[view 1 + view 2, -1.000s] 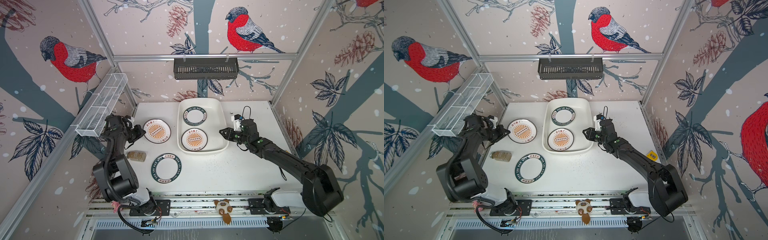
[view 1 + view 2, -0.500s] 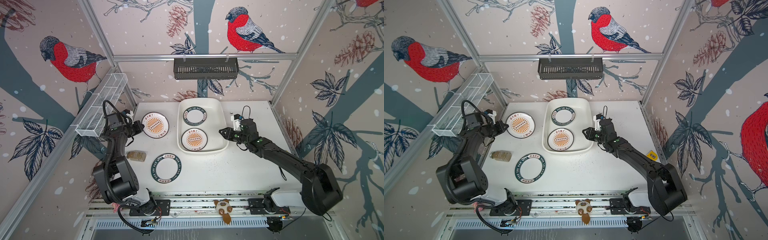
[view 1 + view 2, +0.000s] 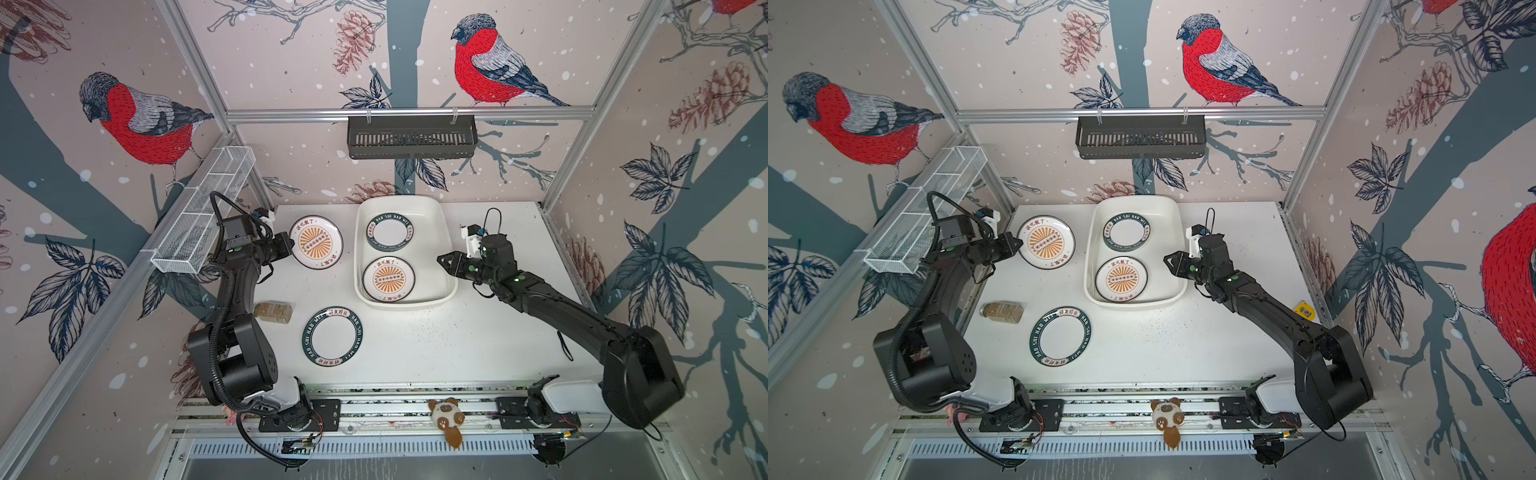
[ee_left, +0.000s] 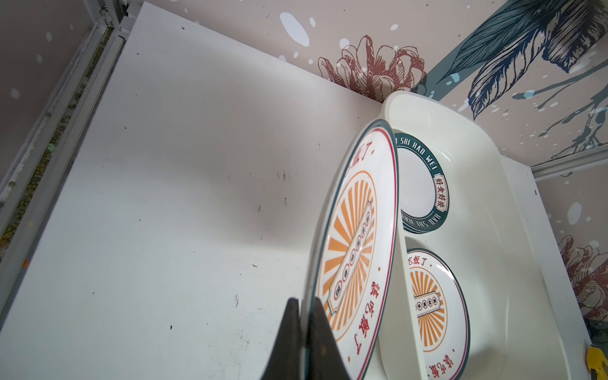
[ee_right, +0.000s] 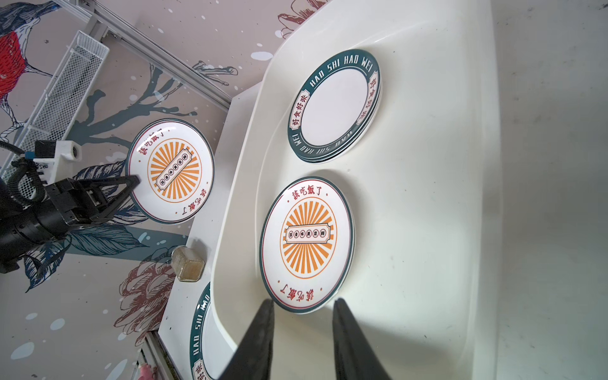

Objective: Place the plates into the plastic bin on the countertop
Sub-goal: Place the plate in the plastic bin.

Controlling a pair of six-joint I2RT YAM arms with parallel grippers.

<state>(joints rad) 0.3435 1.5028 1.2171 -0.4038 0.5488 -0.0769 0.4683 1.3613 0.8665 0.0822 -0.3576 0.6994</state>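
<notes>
My left gripper [image 3: 291,245] [image 4: 304,301] is shut on the rim of an orange sunburst plate [image 3: 316,242] [image 4: 355,246]. That plate hangs tilted above the countertop [image 3: 415,345], just left of the plastic bin [image 3: 428,216] [image 5: 427,164]. In the bin lie a stack of green-rimmed plates [image 3: 390,232] [image 5: 335,105] and another sunburst plate [image 3: 388,279] [image 5: 307,245]. One green-rimmed plate [image 3: 331,343] lies flat on the countertop in front. My right gripper [image 3: 442,262] [image 5: 302,304] hovers open and empty at the bin's right rim.
A small jar [image 3: 273,311] lies on its side near the left arm. A white wire basket [image 3: 203,216] hangs on the left wall and a black slotted basket [image 3: 411,137] on the back rail. A plush toy [image 3: 446,417] sits on the front rail.
The left gripper has lifted the sunburst plate off the countertop and carried it up and toward the back, tilting it. The right arm has stayed still.
</notes>
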